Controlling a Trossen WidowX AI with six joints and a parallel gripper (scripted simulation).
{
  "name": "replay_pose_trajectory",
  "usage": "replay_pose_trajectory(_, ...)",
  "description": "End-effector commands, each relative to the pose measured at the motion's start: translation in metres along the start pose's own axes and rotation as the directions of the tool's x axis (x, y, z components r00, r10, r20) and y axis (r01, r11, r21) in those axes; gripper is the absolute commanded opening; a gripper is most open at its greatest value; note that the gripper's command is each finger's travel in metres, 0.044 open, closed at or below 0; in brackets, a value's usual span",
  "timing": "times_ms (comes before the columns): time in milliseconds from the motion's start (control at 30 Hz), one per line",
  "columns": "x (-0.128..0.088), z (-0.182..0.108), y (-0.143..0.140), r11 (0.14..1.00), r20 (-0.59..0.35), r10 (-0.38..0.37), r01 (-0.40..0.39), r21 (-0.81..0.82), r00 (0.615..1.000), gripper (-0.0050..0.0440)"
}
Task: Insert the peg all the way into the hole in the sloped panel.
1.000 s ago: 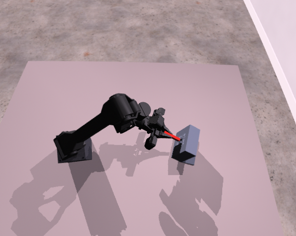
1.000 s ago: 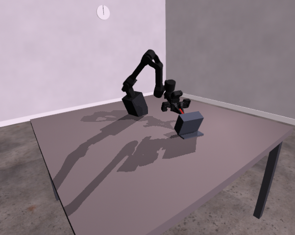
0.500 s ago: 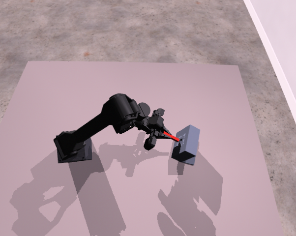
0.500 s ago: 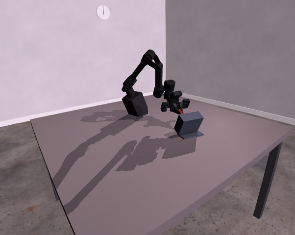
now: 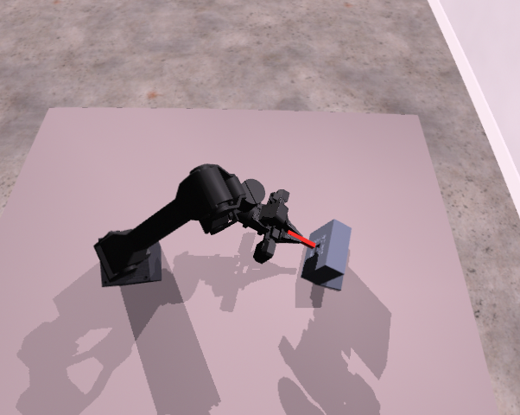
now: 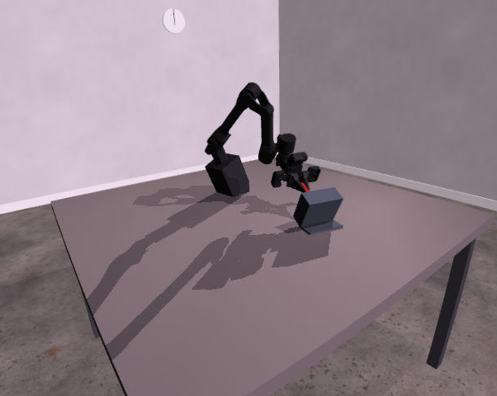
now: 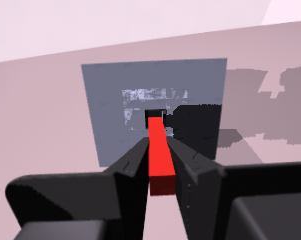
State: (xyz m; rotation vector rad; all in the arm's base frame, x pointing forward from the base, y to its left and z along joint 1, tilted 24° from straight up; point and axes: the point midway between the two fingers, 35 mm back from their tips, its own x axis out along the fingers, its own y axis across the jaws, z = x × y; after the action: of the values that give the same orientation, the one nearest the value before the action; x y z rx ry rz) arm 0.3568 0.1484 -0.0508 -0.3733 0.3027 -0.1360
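Note:
My gripper [image 5: 293, 234] [image 6: 300, 181] [image 7: 157, 142] is shut on a red square peg [image 5: 303, 239] [image 6: 305, 186] [image 7: 158, 150]. The peg points at the sloped face of a grey-blue panel block [image 5: 331, 254] [image 6: 320, 207] [image 7: 112, 100], which stands on the table to the right of the arm. In the wrist view the peg's far tip meets the small dark square hole [image 7: 154, 114] in the middle of the panel. I cannot tell how far the tip is inside. Most of the peg's length still shows between the fingers and the panel.
The arm's base [image 5: 129, 263] [image 6: 227, 174] stands on the pink table [image 5: 117, 147] [image 6: 368, 256], left of the panel. Shadows of the arm fall across the table front. A wall runs along the far right.

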Motion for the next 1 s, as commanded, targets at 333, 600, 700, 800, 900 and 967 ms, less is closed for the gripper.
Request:
replay_pose_trajectory(333, 0.0004, 0.0058, -0.0013, 1.000, 0.019, -0.005, 0.005, 0.023, 1.000, 0.0000)
replay_pose_trajectory(600, 0.0005, 0.0009, -0.0002, 1.000, 0.019, -0.005, 0.005, 0.023, 1.000, 0.0000)
replay_pose_trajectory(700, 0.0005, 0.0009, -0.0001, 1.000, 0.019, -0.005, 0.005, 0.023, 1.000, 0.0000)
replay_pose_trajectory(800, 0.0004, 0.0016, 0.0001, 1.000, 0.019, -0.005, 0.005, 0.023, 1.000, 0.0000)
replay_pose_trajectory(900, 0.0004, 0.0031, 0.0001, 1.000, 0.019, -0.005, 0.005, 0.023, 1.000, 0.0000)
replay_pose_trajectory(967, 0.0004, 0.0044, 0.0000, 1.000, 0.019, -0.005, 0.005, 0.023, 1.000, 0.0000)
